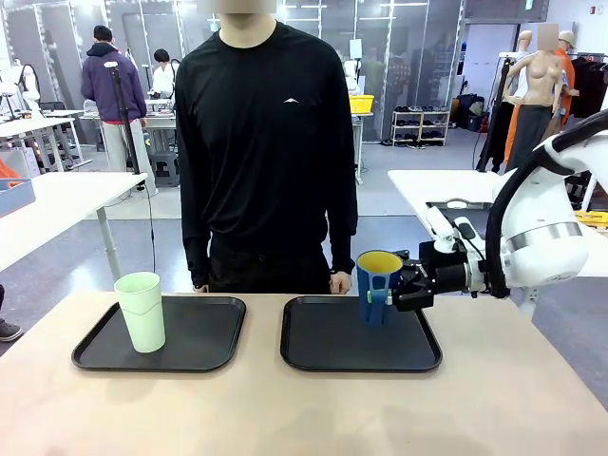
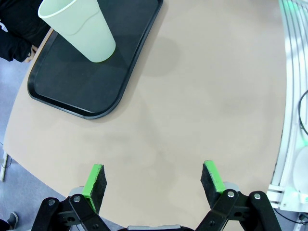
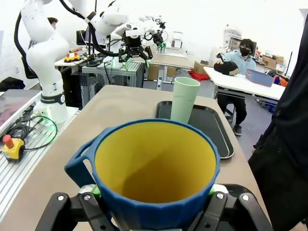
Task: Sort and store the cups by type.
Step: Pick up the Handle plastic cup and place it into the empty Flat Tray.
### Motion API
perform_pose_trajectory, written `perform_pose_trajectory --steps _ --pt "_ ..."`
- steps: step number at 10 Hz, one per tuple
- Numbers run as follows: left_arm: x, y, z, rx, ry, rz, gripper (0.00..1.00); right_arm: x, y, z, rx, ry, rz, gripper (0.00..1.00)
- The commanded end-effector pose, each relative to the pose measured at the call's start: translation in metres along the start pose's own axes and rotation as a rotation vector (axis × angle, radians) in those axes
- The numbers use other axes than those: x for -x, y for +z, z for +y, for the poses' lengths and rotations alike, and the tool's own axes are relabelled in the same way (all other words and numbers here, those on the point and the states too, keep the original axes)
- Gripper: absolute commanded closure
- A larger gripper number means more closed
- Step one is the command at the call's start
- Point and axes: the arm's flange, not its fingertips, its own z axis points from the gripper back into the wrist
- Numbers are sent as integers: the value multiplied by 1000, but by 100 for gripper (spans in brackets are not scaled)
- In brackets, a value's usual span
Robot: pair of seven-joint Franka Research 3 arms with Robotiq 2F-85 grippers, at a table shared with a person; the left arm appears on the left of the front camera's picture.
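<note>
Now the blue mug (image 1: 377, 285), yellow inside, hangs upright just above the right-hand tray (image 1: 313, 356), near its far right corner, clamped round the body by my right tool (image 1: 397, 288). The mint tumbler (image 1: 141, 311) already stands on the left-hand tray (image 1: 204, 337), toward the middle of its near edge. I judge this the placing step: the mug belongs on its own tray, apart from the tumbler. Next I should lower it flat onto the tray floor, let go, and back away sideways. My left tool (image 2: 153, 180) hovers released over the bare surface (image 2: 202, 96).
</note>
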Motion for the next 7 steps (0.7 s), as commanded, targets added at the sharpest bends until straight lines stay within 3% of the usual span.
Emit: perform_pose_trajectory --steps 1,7 --pt "3 -1 5 7 -16 -25 0 25 -1 -25 26 53 -34 23" --pt "3 -1 5 7 -16 -25 0 93 -2 -91 44 -18 -81 23"
